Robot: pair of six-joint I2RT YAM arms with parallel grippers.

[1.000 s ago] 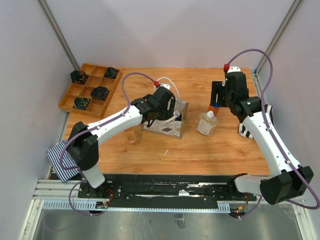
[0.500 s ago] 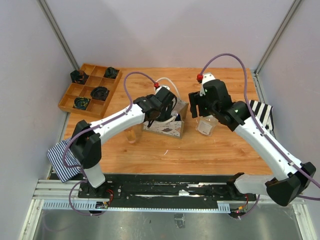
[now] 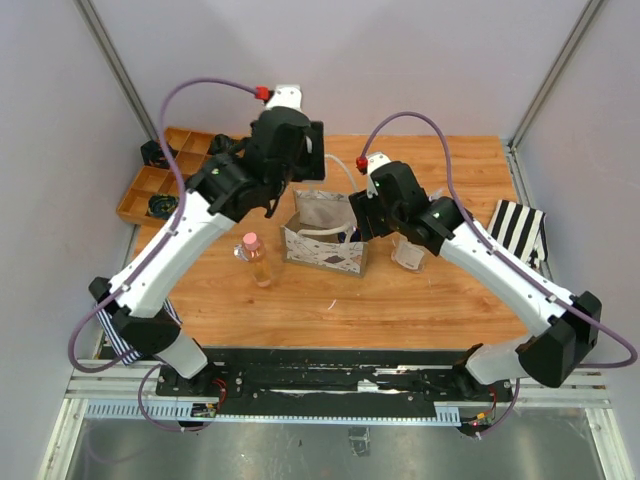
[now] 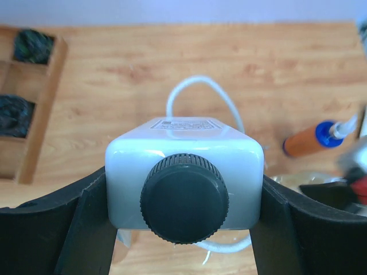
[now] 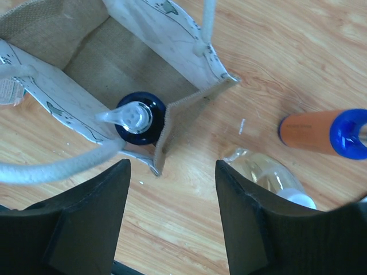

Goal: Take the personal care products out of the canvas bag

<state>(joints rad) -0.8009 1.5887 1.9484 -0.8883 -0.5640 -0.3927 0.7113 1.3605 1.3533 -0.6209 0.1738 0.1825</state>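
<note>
My left gripper (image 4: 183,197) is shut on a white squarish bottle with a black cap (image 4: 184,166) and holds it high above the table, behind the canvas bag (image 3: 322,243); it also shows in the top view (image 3: 303,150). My right gripper (image 5: 172,195) is open and empty, hovering over the bag's right corner (image 3: 358,222). The bag (image 5: 114,63) stands open with a dark blue pump bottle (image 5: 139,118) in its corner. A pink-capped bottle (image 3: 253,259) stands left of the bag. A clear white-capped bottle (image 5: 269,177) and an orange blue-capped bottle (image 5: 321,133) lie to the right.
A compartmented wooden tray (image 3: 148,186) with small black objects sits at the back left. Striped folded cloths lie at the right edge (image 3: 520,230) and the near left corner (image 3: 112,335). The bag's white rope handle (image 4: 198,91) lies below the held bottle.
My left gripper has risen out of the bag and moved back with the white bottle in it. My right arm has swung left from the far right side to the bag's right corner.
</note>
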